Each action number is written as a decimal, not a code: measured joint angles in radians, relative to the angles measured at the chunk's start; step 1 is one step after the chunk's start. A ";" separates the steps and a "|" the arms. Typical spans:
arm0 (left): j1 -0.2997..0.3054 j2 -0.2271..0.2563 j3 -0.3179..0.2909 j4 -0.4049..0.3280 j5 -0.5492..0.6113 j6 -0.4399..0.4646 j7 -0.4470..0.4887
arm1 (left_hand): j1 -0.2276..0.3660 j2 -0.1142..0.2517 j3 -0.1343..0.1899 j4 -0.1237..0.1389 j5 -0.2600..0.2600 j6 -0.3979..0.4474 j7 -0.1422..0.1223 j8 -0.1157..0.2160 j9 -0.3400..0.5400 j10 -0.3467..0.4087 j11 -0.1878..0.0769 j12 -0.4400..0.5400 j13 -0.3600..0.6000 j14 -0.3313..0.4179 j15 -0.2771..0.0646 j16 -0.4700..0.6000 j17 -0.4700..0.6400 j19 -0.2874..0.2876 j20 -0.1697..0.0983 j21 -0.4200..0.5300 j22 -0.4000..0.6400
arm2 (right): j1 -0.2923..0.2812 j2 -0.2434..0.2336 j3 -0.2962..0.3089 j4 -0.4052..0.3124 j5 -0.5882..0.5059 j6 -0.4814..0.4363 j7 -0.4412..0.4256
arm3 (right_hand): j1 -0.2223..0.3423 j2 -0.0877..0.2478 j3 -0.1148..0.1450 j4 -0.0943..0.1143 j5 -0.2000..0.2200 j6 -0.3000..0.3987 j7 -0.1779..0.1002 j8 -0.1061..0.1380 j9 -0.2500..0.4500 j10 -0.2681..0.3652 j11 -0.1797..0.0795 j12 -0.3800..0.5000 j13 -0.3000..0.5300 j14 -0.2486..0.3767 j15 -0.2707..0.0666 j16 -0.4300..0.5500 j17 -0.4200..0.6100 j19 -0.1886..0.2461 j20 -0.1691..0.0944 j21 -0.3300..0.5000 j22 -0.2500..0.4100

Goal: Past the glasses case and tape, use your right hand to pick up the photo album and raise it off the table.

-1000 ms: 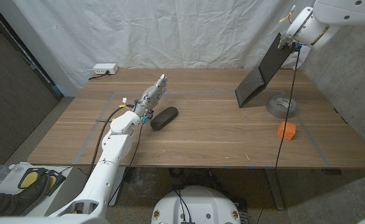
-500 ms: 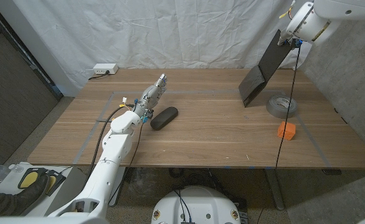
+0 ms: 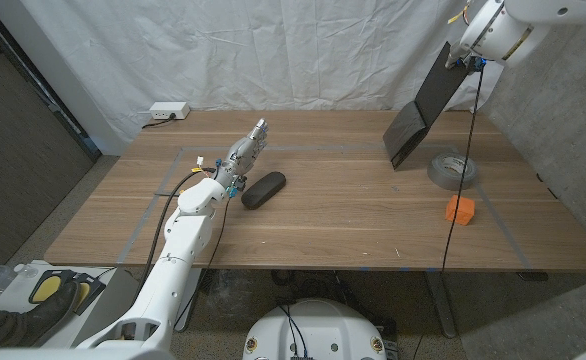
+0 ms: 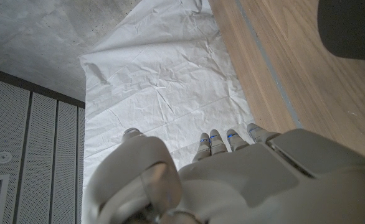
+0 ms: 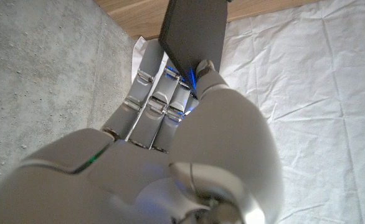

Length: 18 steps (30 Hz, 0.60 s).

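The photo album (image 3: 425, 108), a thin black slab, hangs tilted at the far right of the table. My right hand (image 3: 470, 55) grips its top edge; its lower corner sits just above the wood. In the right wrist view the album (image 5: 195, 37) is pinched between thumb and fingers of the right hand (image 5: 170, 124). The dark oval glasses case (image 3: 263, 188) lies left of centre. The grey tape roll (image 3: 451, 168) lies below the album. My left hand (image 3: 243, 155) stretches out beside the case, fingers (image 4: 223, 138) straight and apart, holding nothing.
An orange block (image 3: 460, 210) sits near the right front, close to the tape. A white power strip (image 3: 168, 111) lies at the back left edge. A black cable (image 3: 463, 150) hangs from the right arm over the tape. White cloth backs the table.
My right hand has lifted the album a little higher and slightly to the right. The left arm, case and tape have not moved.
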 measured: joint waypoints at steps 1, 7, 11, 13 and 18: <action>0.000 0.000 0.000 0.000 0.000 0.000 0.000 | 0.000 0.000 0.000 0.000 0.000 0.000 0.000 0.000 0.000 0.000 0.000 0.000 0.000 0.000 0.000 0.000 0.000 0.000 0.000 0.000 0.000 | 0.003 0.000 -0.002 -0.001 0.000 0.000 0.000 | 0.000 0.000 0.000 0.000 0.000 0.000 0.000 0.000 0.000 0.000 0.000 0.000 0.000 0.000 0.000 0.000 0.000 0.000 0.000 0.000 -0.002; 0.007 0.000 -0.001 -0.010 0.000 0.002 0.001 | 0.000 0.000 0.000 0.000 0.000 0.000 0.000 0.000 0.000 0.000 0.000 0.000 0.000 0.000 0.000 0.000 0.000 0.000 0.000 0.000 0.000 | 0.026 -0.002 -0.017 -0.013 0.001 0.000 0.000 | 0.000 0.000 0.000 0.000 -0.001 0.000 0.000 -0.001 0.000 0.000 0.000 0.000 0.002 0.000 0.000 0.000 0.000 -0.004 0.004 0.006 -0.003; 0.010 0.000 -0.003 -0.013 0.000 0.003 0.002 | 0.000 0.000 -0.003 -0.003 0.000 0.000 0.000 0.000 0.000 0.000 0.000 0.000 0.000 0.000 0.000 0.000 0.000 0.000 0.000 0.000 0.000 | 0.043 -0.004 -0.028 -0.020 0.007 0.000 0.000 | 0.000 0.000 0.000 0.000 -0.001 0.000 0.000 -0.003 0.000 0.000 0.000 -0.004 0.004 0.000 0.000 0.000 0.004 -0.004 0.004 0.008 -0.007; 0.011 0.000 -0.003 -0.013 -0.001 0.003 0.002 | 0.000 0.000 -0.004 -0.004 0.000 0.000 0.000 0.000 0.000 0.000 0.000 0.000 0.000 0.000 0.000 0.000 0.000 0.000 0.000 0.000 0.000 | 0.049 -0.004 -0.032 -0.023 0.010 0.000 0.000 | 0.000 0.000 0.000 0.000 -0.001 0.000 0.000 -0.004 0.000 0.000 0.000 -0.004 0.004 0.000 0.000 -0.001 0.005 -0.007 0.000 0.008 -0.007; 0.012 0.000 -0.005 -0.013 -0.002 0.003 0.001 | 0.000 0.000 -0.004 -0.004 0.000 0.000 0.000 0.000 0.000 0.000 0.000 0.000 0.000 0.000 0.000 0.000 0.000 0.000 0.000 0.000 0.000 | 0.068 -0.005 -0.048 -0.029 0.010 0.000 0.000 | 0.000 0.000 0.000 0.000 -0.001 0.000 0.000 -0.004 0.000 0.000 0.000 -0.004 0.005 0.000 0.000 -0.003 0.005 -0.007 0.000 0.008 -0.010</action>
